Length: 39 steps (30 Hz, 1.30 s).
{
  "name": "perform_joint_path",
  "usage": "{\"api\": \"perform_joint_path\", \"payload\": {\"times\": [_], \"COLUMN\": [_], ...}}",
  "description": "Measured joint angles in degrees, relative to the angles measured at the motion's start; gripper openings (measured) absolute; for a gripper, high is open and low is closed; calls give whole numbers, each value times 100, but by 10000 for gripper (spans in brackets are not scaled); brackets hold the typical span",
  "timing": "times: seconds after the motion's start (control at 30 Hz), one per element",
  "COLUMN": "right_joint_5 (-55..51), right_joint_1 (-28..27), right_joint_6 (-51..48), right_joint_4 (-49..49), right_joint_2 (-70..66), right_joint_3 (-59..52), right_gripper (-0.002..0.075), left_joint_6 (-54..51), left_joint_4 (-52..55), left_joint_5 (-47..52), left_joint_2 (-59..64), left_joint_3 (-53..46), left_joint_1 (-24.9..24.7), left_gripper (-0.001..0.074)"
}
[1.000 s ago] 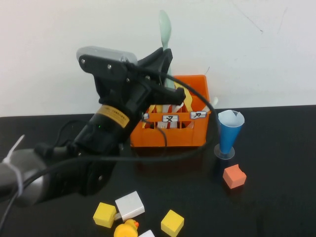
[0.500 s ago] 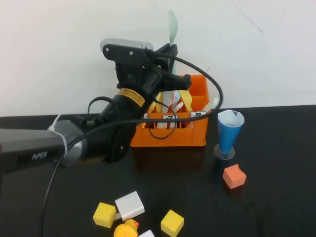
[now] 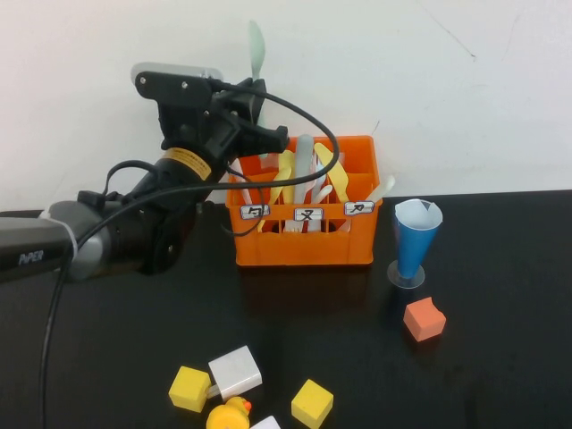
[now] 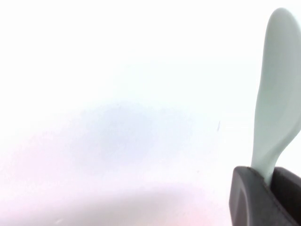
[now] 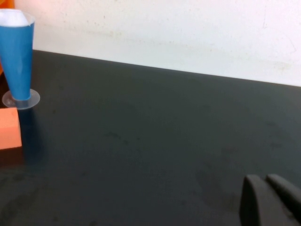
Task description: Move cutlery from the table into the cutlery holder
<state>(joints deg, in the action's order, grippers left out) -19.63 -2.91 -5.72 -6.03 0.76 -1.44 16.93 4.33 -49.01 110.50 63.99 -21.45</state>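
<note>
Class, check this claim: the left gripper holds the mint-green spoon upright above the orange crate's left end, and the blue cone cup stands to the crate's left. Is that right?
One error: in the high view the blue cone cup stands to the right of the orange crate, not its left. The left gripper does hold the mint-green spoon upright above the crate's left end. The right gripper is held well above the table.

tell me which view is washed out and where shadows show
Left wrist view: washed out, mostly blank white wall behind the mint-green spoon held in the left gripper. High view: evenly lit, faint shadow under the orange crate. Right wrist view: soft sheen on the black table, right gripper dark at the corner.
</note>
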Motion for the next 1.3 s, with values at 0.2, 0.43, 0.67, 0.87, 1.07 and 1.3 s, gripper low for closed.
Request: {"api": "perform_joint_path", "payload": {"times": [0.2,0.43,0.67,0.87,1.07,1.3], "right_joint_5": [0,0,0,0,0,0], "right_joint_1": [0,0,0,0,0,0], "right_joint_6": [0,0,0,0,0,0], "right_joint_4": [0,0,0,0,0,0], "right_joint_2": [0,0,0,0,0,0], "right_joint_3": [0,0,0,0,0,0], "right_gripper": [-3,-3,-3,-3,-3,-3], "left_joint_6": [162,178,162,98,-566,-798], "left_joint_4": [55,66,66,79,214,248], "left_joint_5": [64,98,119,198,439,1344], "left_joint_2": [198,504,707,771,43,-1959], "left_joint_3": [0,0,8,8,-163,-1058], "left_joint_1": [51,51,98,98,98,205], "left_gripper": [31,32,136,326,286,24]}}
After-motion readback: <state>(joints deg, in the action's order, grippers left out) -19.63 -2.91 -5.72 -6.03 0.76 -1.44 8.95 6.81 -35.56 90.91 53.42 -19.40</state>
